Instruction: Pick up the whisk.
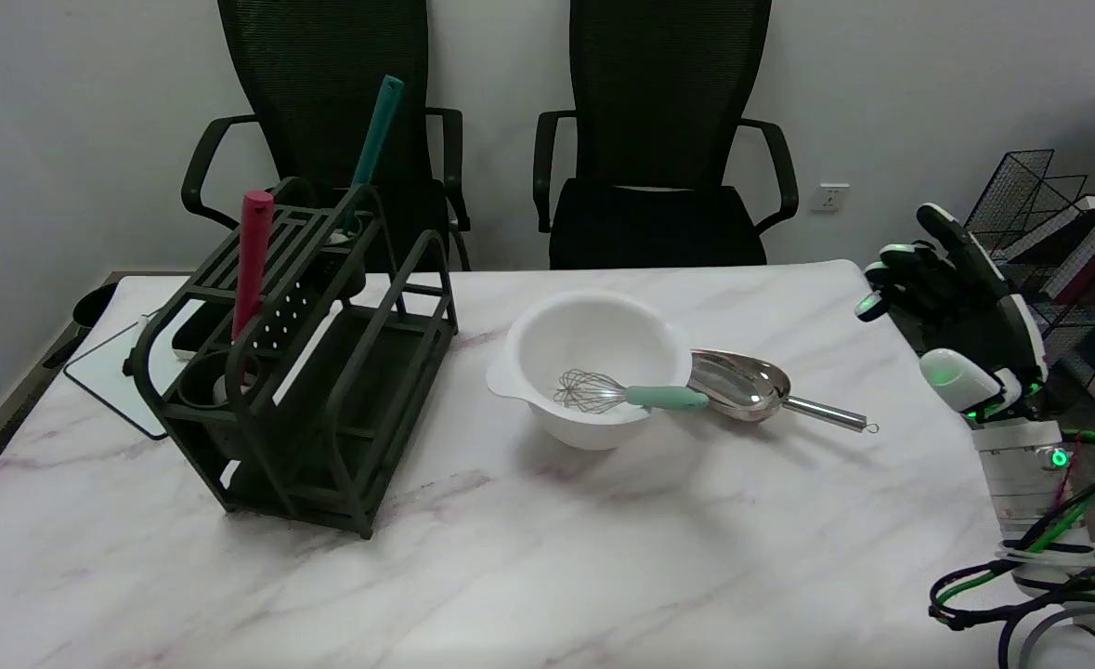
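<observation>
Listing from the fingers [891,253] outward: we log them spread apart and raised, holding nothing, green lights at tips and thumb. They belong to the black-and-white right hand [960,316], upright in the air at the table's right edge, well apart from every item; white forearm w/ green and black cables below it.

Item 1: small whisk w/ steel wire head and mint-green handle [626,394]. We find it lying tilted in the white plastic mixing bowl [593,367], wires down inside, handle resting over the bowl's right rim and pointing right.

Item 2: shiny steel scoop w/ thin rod handle [759,388], flat on the table just beside the bowl's right side; the whisk handle's end lies at or over its pan, contact we can't confirm.

Item 3: dark green metal dish rack [324,390], left of the bowl, holding a red stick-shaped utensil [252,260] upright at front and a teal-handled utensil [375,139] leaning at back.

Surface: white marble-pattern tabletop [547,557]. Beyond it: two black mesh office chairs [663,139] vs. a pale wall. Far right, off the table: black wire basket w/ books [1067,223].
</observation>
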You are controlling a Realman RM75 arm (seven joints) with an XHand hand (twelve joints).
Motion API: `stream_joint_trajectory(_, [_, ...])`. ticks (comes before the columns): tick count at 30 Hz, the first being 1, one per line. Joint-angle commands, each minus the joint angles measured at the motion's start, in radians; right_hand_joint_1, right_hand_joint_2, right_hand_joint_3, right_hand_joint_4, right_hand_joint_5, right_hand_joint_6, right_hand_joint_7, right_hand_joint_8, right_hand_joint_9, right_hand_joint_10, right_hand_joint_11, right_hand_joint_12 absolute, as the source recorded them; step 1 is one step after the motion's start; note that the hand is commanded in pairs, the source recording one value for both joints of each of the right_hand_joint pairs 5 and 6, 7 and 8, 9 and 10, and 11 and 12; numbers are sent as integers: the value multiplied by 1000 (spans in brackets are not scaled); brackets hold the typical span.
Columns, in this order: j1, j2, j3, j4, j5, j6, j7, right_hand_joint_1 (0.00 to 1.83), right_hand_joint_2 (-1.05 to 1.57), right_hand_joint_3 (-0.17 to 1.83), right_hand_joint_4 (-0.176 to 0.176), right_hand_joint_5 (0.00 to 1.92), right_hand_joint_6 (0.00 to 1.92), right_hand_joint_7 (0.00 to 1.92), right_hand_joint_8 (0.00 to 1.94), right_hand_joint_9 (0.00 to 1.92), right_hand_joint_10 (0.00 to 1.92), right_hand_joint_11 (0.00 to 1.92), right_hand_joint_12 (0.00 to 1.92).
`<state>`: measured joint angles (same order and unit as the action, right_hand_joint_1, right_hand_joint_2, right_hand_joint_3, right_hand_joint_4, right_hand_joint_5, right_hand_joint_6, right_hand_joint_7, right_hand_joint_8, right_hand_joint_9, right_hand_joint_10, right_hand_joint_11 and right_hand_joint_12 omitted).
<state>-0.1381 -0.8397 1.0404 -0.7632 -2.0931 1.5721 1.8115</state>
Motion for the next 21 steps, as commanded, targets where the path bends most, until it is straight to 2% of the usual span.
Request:
stream_joint_trajectory(1, [28, 42, 73, 86, -220, -62, 221, 1102, -163, 1094, 0, 286, 286, 666, 666, 742, 742, 996, 996])
stream_joint_trajectory(12, [37, 44, 71, 130, -247, -174, 243, 1138, -213, 1104, 0, 225, 225, 632, 632, 736, 736, 1012, 1012])
stream_joint_trajectory(16, [48, 48, 73, 156, -247, -185, 235, 1167, -299, 1177, 0, 438, 438, 657, 657, 777, 777, 1049, 1049])
stream_joint_trajectory(18, [53, 48, 73, 178, -253, -184, 240, 1140, -331, 1219, 0, 623, 623, 700, 700, 842, 842, 1156, 1156])
stream_joint_trajectory(21, [56, 48, 73, 193, -256, -176, 242, 1143, -332, 1253, 0, 712, 712, 750, 750, 896, 896, 1223, 1223])
